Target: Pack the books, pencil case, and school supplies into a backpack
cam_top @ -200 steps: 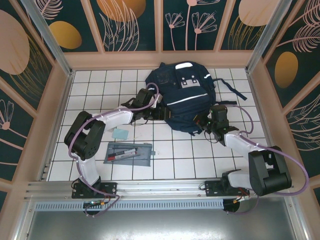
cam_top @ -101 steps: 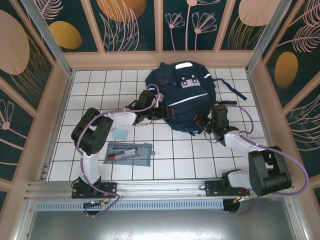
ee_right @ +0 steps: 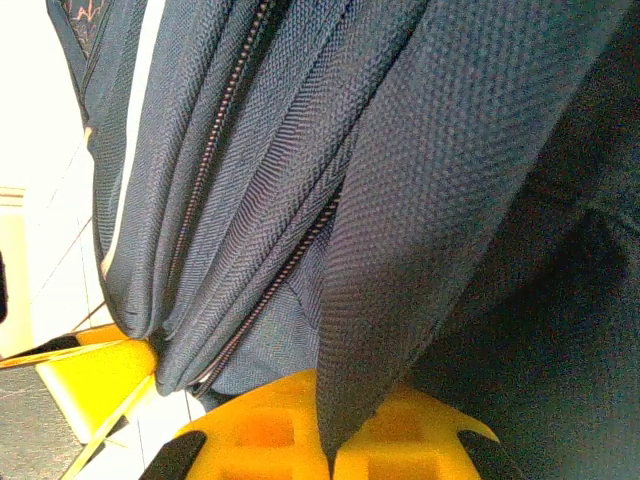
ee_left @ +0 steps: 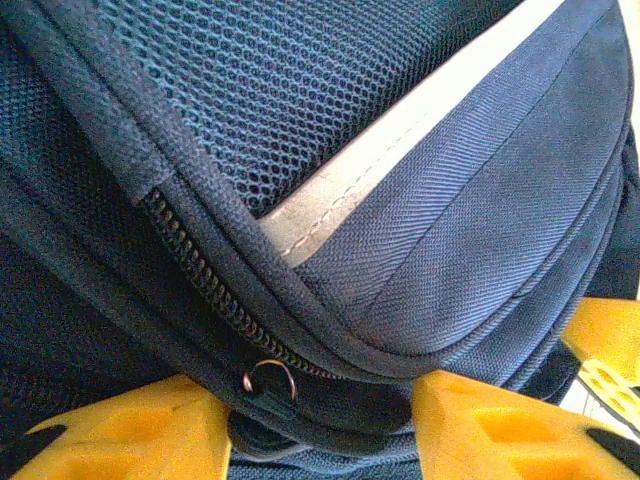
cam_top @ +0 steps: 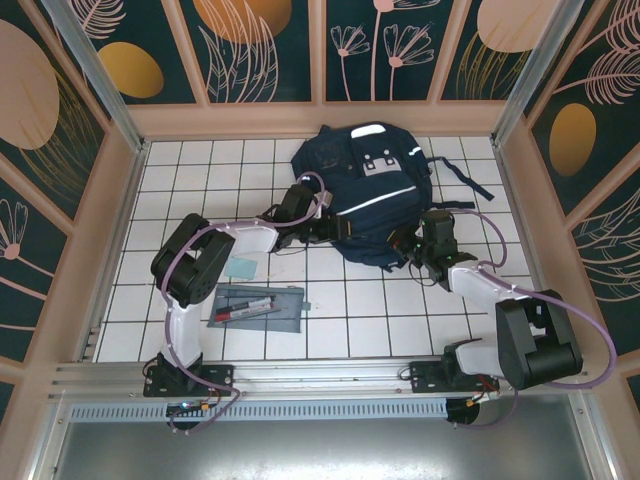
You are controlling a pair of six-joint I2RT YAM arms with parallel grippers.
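Observation:
The navy backpack (cam_top: 372,190) lies at the back middle of the tiled table. My left gripper (cam_top: 320,226) is at its left edge. In the left wrist view the left gripper (ee_left: 320,400) is open, its yellow fingers (ee_left: 140,430) on either side of a zippered seam with a small metal ring (ee_left: 268,378). My right gripper (cam_top: 403,244) is at the bag's lower right, and in its wrist view the right gripper (ee_right: 330,425) is shut on a fold of backpack (ee_right: 420,200) fabric. The grey pencil case (cam_top: 258,307) lies near the front left, beside a pale blue-green square (cam_top: 240,267). The books are out of view.
The backpack's dark straps (cam_top: 462,186) trail to the right toward the side wall (cam_top: 520,190). The left arm's elbow (cam_top: 190,262) hangs over the tiles by the pencil case. A raised rim (cam_top: 320,118) bounds the table's far side.
My left gripper has slid right against the backpack's left edge, with its jaws narrowing around the seam. The left elbow shifted right. My right gripper has kept its hold.

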